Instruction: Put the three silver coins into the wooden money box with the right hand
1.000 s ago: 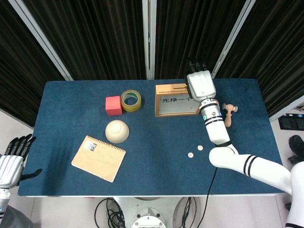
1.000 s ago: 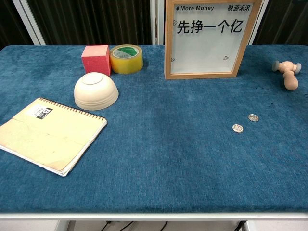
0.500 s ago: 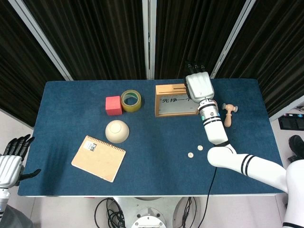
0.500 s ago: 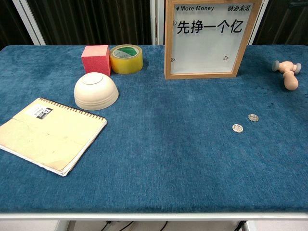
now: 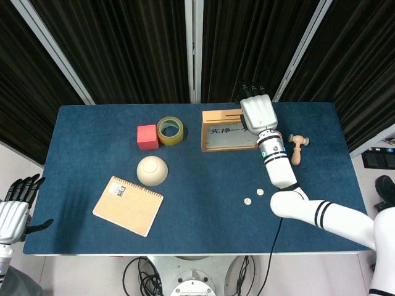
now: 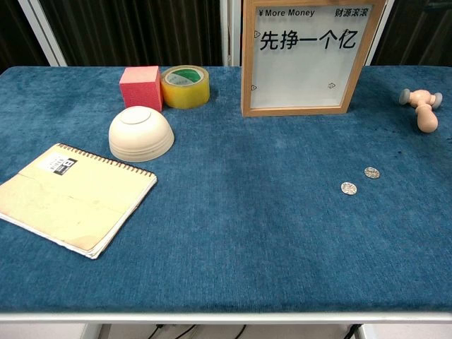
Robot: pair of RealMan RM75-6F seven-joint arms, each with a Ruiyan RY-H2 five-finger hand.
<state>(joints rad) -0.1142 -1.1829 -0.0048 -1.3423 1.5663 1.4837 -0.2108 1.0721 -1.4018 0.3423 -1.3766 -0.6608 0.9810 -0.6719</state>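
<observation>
Silver coins: only two show, flat on the blue cloth, coin one [image 6: 348,188] near coin two [image 6: 371,172]. Your right hand [image 5: 258,111] sits over the wooden money box [image 6: 306,58] top; can't tell if it holds the third. Two left, at least.

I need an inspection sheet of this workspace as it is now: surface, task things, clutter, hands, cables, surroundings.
Surface: blue cloth table.
Job's things: wooden money box upright at the far edge; two silver coins lying apart on the cloth; a third coin not seen.
Clutter: notebook, upturned bowl, red cube, yellow tape roll, small wooden mallet.
Hands: right hand above the box's top; whether it holds anything cannot be told. Left hand off the table's left edge, holding nothing.
Cables: black cables under the table.
Surroundings: black curtains.
</observation>
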